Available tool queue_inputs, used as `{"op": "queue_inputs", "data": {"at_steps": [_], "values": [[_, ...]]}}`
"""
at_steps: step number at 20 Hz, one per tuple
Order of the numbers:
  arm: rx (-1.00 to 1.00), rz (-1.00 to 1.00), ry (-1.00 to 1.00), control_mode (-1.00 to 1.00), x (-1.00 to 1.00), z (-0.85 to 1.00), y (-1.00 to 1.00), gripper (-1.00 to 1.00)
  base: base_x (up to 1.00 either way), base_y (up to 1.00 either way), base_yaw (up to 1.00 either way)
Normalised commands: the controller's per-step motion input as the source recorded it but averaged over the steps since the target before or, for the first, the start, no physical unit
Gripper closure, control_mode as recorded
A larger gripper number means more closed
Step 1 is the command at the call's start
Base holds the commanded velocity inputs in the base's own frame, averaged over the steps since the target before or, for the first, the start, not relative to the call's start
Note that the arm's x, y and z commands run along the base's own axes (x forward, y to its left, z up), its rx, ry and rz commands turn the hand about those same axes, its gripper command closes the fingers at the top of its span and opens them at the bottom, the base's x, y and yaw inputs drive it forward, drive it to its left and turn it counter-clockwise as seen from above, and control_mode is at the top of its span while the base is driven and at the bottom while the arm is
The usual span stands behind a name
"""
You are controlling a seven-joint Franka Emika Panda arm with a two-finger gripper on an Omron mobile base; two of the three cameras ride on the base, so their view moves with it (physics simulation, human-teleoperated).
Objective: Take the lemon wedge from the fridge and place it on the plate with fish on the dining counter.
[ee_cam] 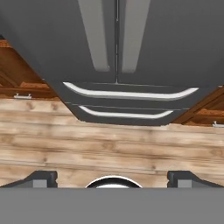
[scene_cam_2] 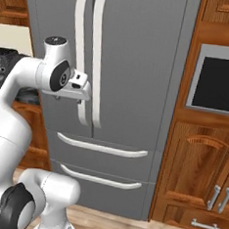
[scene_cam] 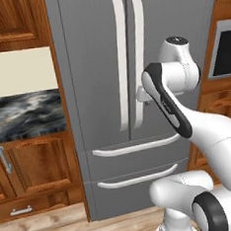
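The fridge [scene_cam: 100, 89] [scene_cam_2: 140, 64] [ee_cam: 166, 39] stands straight ahead, tall and grey, with both doors shut and its two long white handles side by side. Both lower drawers are closed too. My gripper [scene_cam_2: 69, 99] [ee_cam: 113, 178] hangs just in front of the doors at the lower end of the handles, pointing down toward the floor. Its fingertips [ee_cam: 42, 177] stand far apart, open, with nothing between them. The lemon wedge is hidden behind the shut doors. The plate with fish and the dining counter are out of view.
A wall counter with a dark marbled top [scene_cam: 23, 115] over wooden cabinets [scene_cam: 38, 169] sits left of the fridge. On its right is a wooden cabinet column with a built-in dark-screened oven [scene_cam_2: 220, 79]. Light wood floor [ee_cam: 109, 144] runs in front.
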Motion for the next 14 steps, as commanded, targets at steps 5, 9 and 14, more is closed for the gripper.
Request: {"op": "queue_inputs", "data": {"at_steps": [5, 9, 14], "values": [[0.0, 0.0, 0.0, 1.0, 0.0, 0.0, 0.0, -1.0, -0.15, 0.0, 0.0], [0.0, 0.0, -0.01, -1.0, 0.0, 0.0, 0.0, -1.0, 0.0, 0.0, 0.0], [0.0, 0.0, -0.24, -1.0, 0.0, 0.24, -0.01, -1.0, 0.0, 0.0, 0.0]]}}
